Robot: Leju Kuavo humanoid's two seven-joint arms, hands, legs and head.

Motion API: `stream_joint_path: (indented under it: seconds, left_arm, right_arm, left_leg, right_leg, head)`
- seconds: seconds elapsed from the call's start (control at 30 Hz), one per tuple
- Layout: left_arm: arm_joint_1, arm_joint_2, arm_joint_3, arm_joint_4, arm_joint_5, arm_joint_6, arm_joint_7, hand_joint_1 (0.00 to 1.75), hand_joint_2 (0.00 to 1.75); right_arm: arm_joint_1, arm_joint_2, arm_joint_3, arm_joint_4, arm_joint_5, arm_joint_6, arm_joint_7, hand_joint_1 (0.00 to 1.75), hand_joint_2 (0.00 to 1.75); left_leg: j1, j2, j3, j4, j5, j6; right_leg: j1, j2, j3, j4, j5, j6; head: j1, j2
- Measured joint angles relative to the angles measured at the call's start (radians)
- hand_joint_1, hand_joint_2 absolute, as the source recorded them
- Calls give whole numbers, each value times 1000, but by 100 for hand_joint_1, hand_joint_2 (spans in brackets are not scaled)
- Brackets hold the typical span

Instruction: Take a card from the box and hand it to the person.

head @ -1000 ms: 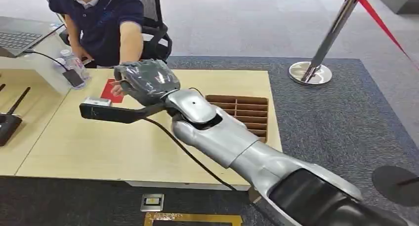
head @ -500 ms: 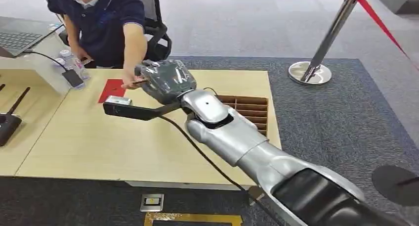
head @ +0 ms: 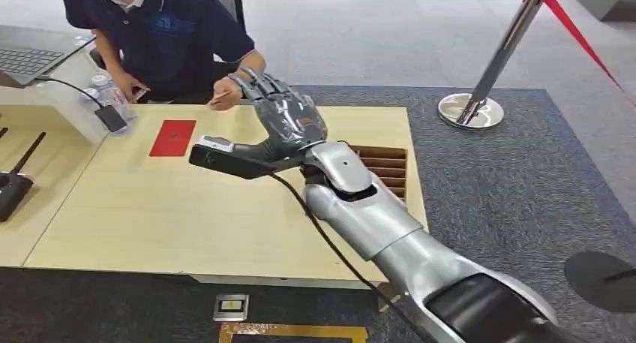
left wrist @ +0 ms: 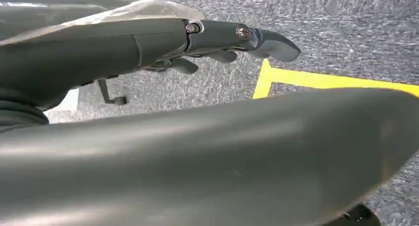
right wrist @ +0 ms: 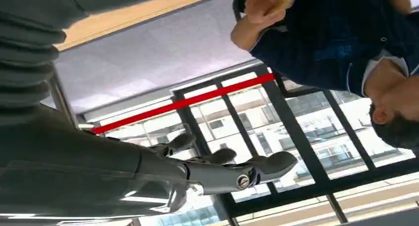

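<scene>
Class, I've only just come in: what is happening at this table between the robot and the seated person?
A handover has just finished. The right robot hand is raised over the table with fingers spread and nothing in it. The person's hand holds a small card at the far edge. A red card lies flat on the table, and the brown slotted box sits beside the robot's arm. The left robot hand hangs open over the floor.

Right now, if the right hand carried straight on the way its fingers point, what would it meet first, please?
Probably the person's hand holding a card: the right hand is open, fingers aimed up and away toward it. Depth is unclear; it might pass alongside.
</scene>
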Motion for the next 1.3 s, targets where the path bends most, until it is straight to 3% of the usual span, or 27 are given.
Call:
stream_joint_path:
  seconds: [0.2,0.4,0.63,0.83,1.07,1.3]
  left_arm:
    - [0,0,3,0,26,15,19,0,0]
    - [0,-6,18,0,66,38,21,0,0]
    - [1,-19,52,0,100,67,-3,0,0]
    - [3,-21,60,0,104,71,5,0,0]
    - [2,-26,78,0,134,93,12,0,0]
    - [0,-37,104,0,170,122,7,0,0]
  right_arm:
    - [108,-30,-35,-216,-134,17,-59,0,0]
    - [248,-74,-77,-470,-435,44,-218,0,0]
    - [496,-135,-155,-763,-635,21,-339,0,0]
    - [744,-141,-288,-998,-766,3,-401,0,0]
    - [889,-106,-471,-1068,-900,21,-446,0,0]
    - [915,-76,-649,-992,-987,33,-422,0,0]
  left_leg:
    - [0,0,0,0,0,0]
    - [0,0,0,0,0,0]
    - [0,0,-1,0,-1,1]
    - [0,0,-1,0,-2,1]
    - [0,0,-1,0,-2,1]
    - [0,0,-1,0,-1,1]
  right_leg:
    - [0,0,0,0,0,0]
    - [0,0,0,-1,0,0]
    - [0,0,0,-1,0,0]
    - [0,0,-1,-2,-1,0]
    - [0,0,0,-2,0,0]
    - [0,0,0,-2,0,0]
  head:
    - [0,0]
    - [0,0]
    - [0,0]
    - [0,0]
    - [-1,0]
    - [0,0]
